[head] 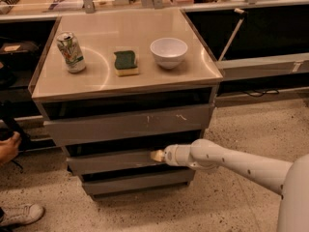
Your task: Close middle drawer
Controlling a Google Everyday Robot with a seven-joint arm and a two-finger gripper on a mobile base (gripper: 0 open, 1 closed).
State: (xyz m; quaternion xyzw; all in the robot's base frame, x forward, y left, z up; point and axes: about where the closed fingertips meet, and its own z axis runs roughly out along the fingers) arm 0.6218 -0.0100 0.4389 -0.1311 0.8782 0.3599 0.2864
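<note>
The middle drawer (113,161) is a plain grey front on the cabinet, below the scratched top drawer front (130,123). It stands out a little from the cabinet, with a dark gap above it. My gripper (157,155) comes in from the right on a white arm. Its tan tip touches the upper right part of the middle drawer's front. The fingers look pressed together and hold nothing.
The cabinet top (96,76) carries a can (71,51), a green sponge (125,62) and a white bowl (169,52). The bottom drawer (140,181) sits below. A person's hand (8,148) and shoe (19,214) are at the left. Dark shelving stands behind.
</note>
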